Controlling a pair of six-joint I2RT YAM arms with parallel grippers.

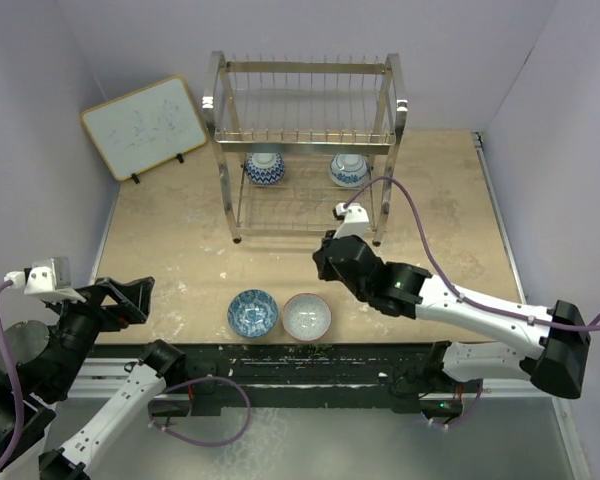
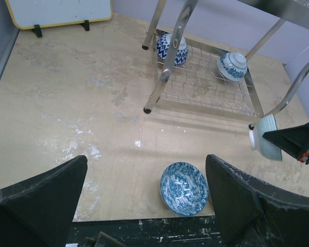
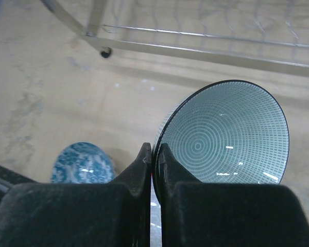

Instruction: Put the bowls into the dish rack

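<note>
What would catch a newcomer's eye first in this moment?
The green bowl stands out first, pinched by its rim in the shut jaws of the right arm and tilted on edge just in front of the tall wire rack. Two patterned bowls sit on its lower shelf, a dark blue one at left and a paler one at right. A blue bowl and a red-rimmed bowl sit at the table's near edge.

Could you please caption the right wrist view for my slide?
Right gripper pinching the rim of a mint-green bowl, dish rack ahead.
</note>
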